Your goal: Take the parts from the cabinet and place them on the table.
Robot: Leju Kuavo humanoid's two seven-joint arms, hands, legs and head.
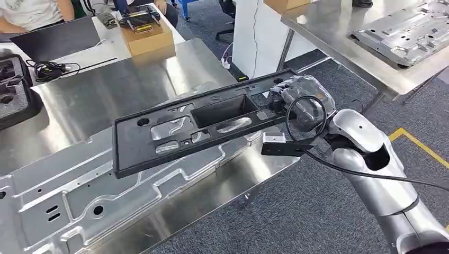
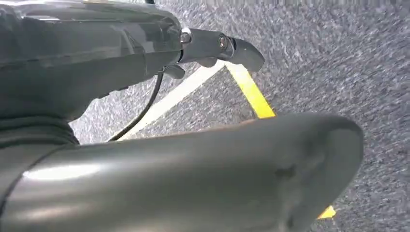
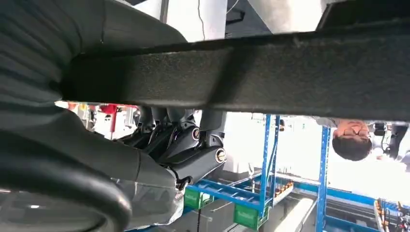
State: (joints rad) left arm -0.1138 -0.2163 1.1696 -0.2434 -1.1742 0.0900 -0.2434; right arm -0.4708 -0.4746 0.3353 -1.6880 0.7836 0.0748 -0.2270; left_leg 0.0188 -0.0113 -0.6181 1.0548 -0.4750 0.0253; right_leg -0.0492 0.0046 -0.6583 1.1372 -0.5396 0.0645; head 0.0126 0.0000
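The right hand [image 1: 296, 100] is closed on one end of the black plastic part [image 1: 196, 124]. From the hand, the part's long axis is carried leftward, clear above the counter [image 1: 100, 95] and the pressed metal panel [image 1: 106, 196] lying on it. The left hand [image 2: 212, 48] hangs over the floor, open and empty; the right hand is nearer the counter.

Grey carpet [image 1: 317, 206] with yellow floor tape [image 1: 418, 144] runs between shiny steel tables [image 1: 106, 95], blue shelving [image 3: 268, 159] beyond.

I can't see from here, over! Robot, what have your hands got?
Right hand holds black part by one end, above table. Left hand hangs over carpet, open and empty. Metal panel lies under part.
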